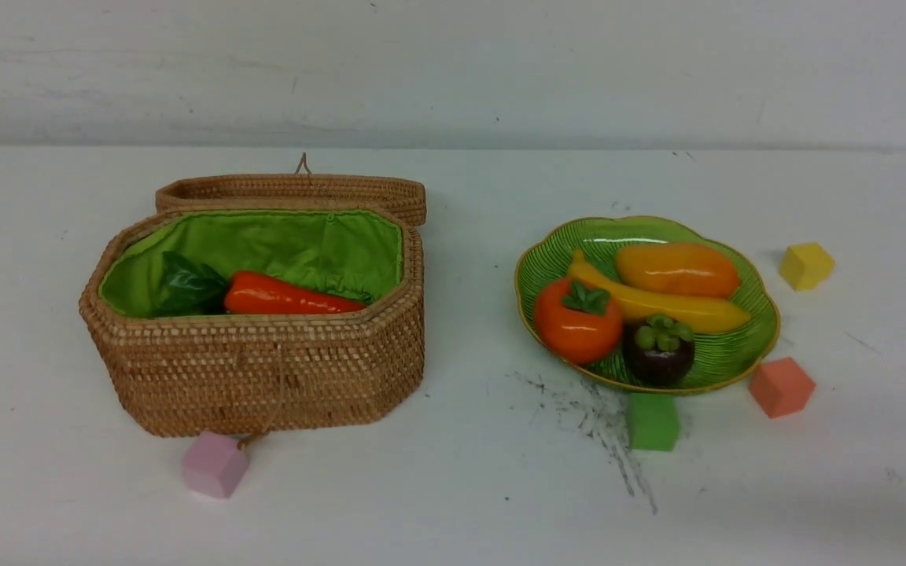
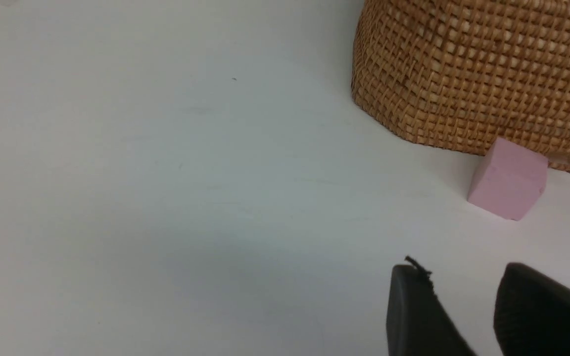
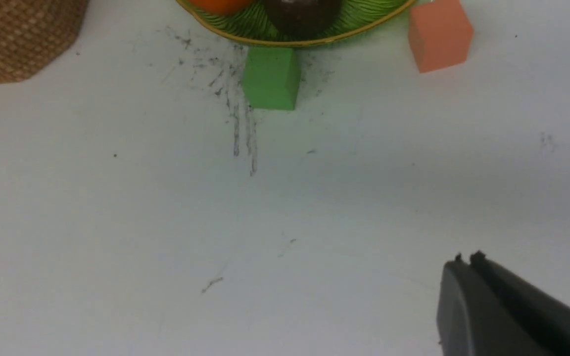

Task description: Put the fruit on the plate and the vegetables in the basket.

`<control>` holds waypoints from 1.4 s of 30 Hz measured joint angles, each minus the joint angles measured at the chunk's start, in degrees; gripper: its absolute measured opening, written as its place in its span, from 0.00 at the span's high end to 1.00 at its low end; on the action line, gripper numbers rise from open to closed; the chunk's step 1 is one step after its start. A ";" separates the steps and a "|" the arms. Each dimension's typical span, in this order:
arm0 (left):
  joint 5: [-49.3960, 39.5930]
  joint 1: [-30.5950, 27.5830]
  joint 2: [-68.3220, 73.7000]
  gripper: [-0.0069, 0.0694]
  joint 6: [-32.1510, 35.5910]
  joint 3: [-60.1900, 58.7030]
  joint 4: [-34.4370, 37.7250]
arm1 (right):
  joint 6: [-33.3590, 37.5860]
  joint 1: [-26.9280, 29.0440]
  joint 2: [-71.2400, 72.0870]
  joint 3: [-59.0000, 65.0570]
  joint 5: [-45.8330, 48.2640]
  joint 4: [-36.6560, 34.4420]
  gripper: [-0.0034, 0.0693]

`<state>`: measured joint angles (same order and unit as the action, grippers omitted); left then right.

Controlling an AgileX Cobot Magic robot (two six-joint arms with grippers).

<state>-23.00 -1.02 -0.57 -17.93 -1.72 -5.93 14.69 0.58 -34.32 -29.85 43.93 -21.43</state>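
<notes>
White tabletop [image 1: 453, 487] is filling the front view: basket [image 1: 264, 369] at left is holding a pepper [image 1: 288, 296]; plate [image 1: 744, 358] at right is carrying four fruits. Left gripper [image 2: 465, 296] is hovering partly open, empty; right gripper [image 3: 468, 267] is sitting closed, empty.

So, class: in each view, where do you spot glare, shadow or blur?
Front view: white glare streaks on the mango and pepper. Left wrist view: soft shadow across the table, claw blurred. Right wrist view: the shut claw is out of focus; table softly shadowed.
</notes>
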 joint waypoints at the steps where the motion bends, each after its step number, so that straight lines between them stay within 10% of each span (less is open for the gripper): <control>1: 0.00 0.00 0.00 0.60 0.00 0.00 0.00 | 0.00 -0.01 0.14 0.00 0.20 -0.06 0.96; 16: 0.00 0.00 0.00 0.60 0.00 0.00 0.00 | -0.43 -0.37 4.25 0.00 7.05 3.68 0.96; 25: 0.00 0.00 0.00 0.60 0.00 0.00 0.00 | -15.70 -0.56 20.36 6.73 -3.78 21.00 0.95; 42: 0.18 0.00 0.00 0.60 0.00 -0.05 0.00 | -16.58 -0.38 34.94 30.49 -21.01 22.32 0.94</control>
<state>-22.82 -1.02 -0.57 -17.93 -1.77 -5.93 -1.90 0.20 0.62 0.64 22.92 0.89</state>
